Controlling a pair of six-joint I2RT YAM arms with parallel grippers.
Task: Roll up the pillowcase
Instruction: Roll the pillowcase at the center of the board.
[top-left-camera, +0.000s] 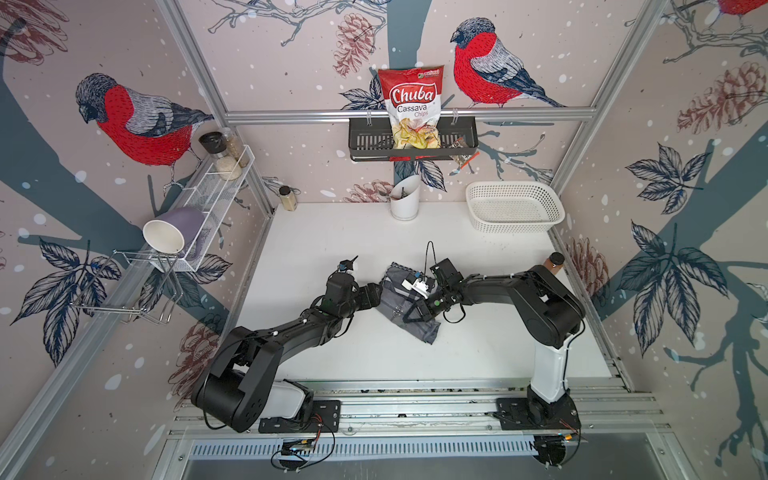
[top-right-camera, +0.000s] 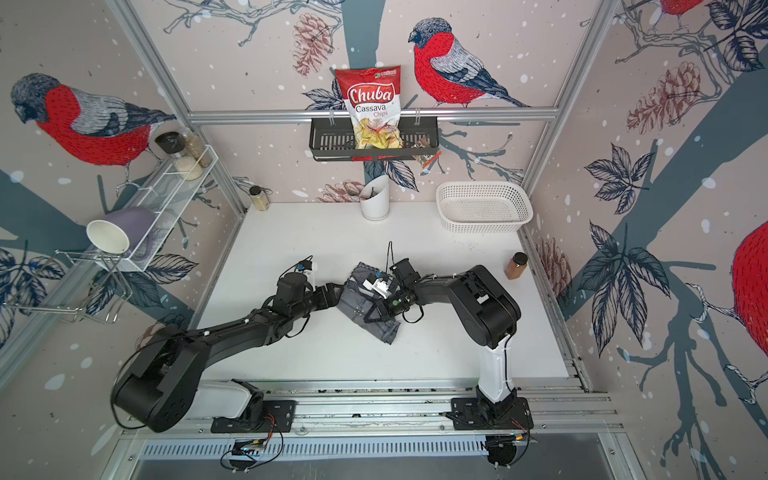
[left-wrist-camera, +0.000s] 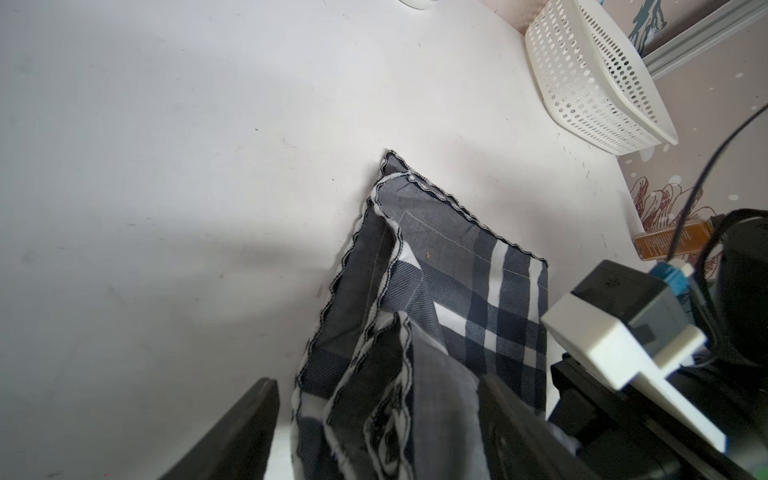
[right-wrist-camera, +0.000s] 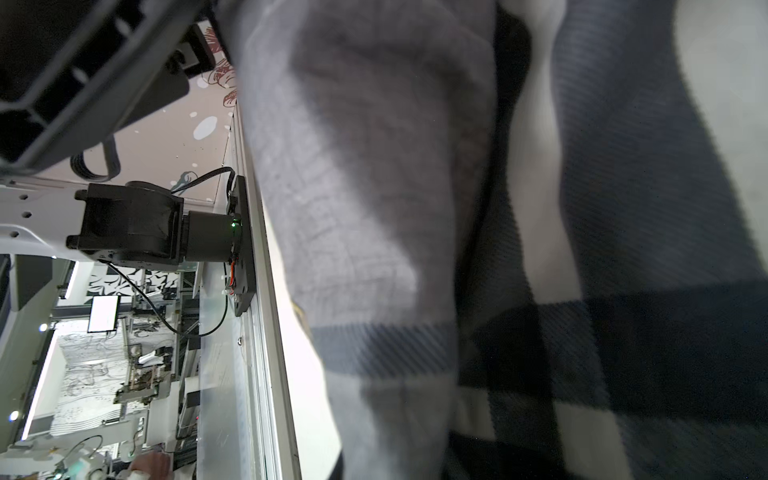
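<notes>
**Pillowcase (top-left-camera: 394, 302) bunched between both arms**

It lies crumpled at the middle of the table (top-left-camera: 332, 232). The left hand (top-left-camera: 376, 292), at its left edge, is spread wide, its fingers (left-wrist-camera: 249, 419) straddling a fold. The right hand (top-left-camera: 410, 316) is nearly closed, pinching the cloth.

The pillowcase (top-left-camera: 390, 305) lies mid-worktop (top-left-camera: 332, 249), between the left end effector (top-left-camera: 376, 293) at its left edge and the right end effector (top-left-camera: 409, 318) over its right part. Behind stand a jar (top-left-camera: 287, 197), left, a utensil holder (top-left-camera: 405, 205), centre, and a basket (top-left-camera: 557, 216), right.

Grey pillowcase (left-wrist-camera: 457, 266) with white-and-navy plaid, dark edging.
</notes>
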